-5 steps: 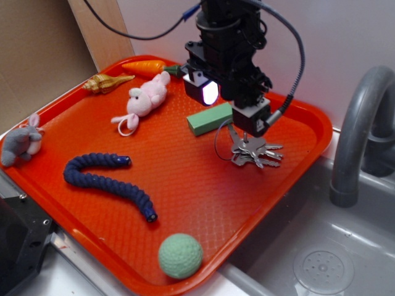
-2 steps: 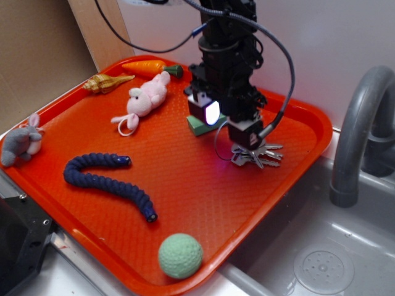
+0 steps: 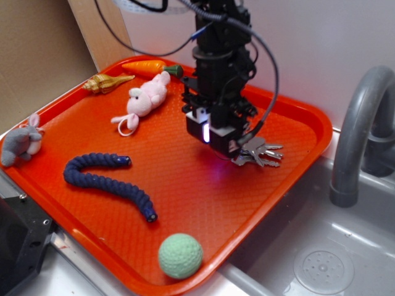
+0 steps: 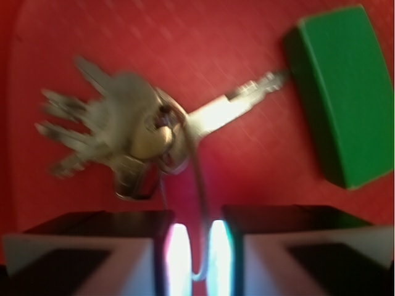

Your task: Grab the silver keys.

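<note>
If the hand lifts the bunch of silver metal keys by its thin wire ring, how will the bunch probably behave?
The bunch of silver metal keys will probably dangle and swing, since several loose keys fan out from one thin wire ring. The shiny metal looks slippery, so the narrow wire may slide between the fingers of the hand. It seems unlikely to roll on the orange plastic tray.

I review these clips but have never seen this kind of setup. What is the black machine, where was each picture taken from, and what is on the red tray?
The black machine is a robot arm with a gripper at its tip, lowered beside the keys. One picture looks on from outside; the other comes from a camera on the wrist, looking down past the gripper's fingers. There, the keys' wire ring runs into the narrow gap between the fingers, and a green block lies nearby. Whether the ring is pinched is unclear. On the tray: a carrot, shell, pink toy, grey toy, blue rope, green ball.
</note>
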Robot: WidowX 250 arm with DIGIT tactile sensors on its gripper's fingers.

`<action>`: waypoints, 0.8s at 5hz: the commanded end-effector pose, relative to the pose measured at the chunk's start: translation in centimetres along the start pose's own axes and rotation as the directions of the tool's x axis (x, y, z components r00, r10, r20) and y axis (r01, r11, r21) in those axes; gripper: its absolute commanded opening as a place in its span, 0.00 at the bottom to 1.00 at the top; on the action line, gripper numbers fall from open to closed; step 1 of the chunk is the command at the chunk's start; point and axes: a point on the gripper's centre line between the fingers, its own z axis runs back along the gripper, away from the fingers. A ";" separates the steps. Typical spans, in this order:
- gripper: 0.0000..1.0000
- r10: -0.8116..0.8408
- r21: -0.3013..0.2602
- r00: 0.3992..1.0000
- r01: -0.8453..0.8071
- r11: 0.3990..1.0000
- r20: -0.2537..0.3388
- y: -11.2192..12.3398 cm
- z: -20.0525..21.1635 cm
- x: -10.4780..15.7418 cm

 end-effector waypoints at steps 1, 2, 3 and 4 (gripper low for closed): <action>0.00 -0.024 -0.006 0.979 0.026 1.000 0.203 -0.8 3.8 -2.5; 0.00 -0.043 -0.061 0.974 0.058 0.996 0.221 0.5 7.3 -4.2; 0.00 0.125 0.033 0.947 -0.141 0.989 0.297 3.5 12.1 -5.4; 0.00 0.141 -0.098 0.949 -0.118 0.988 0.282 8.5 16.6 -6.2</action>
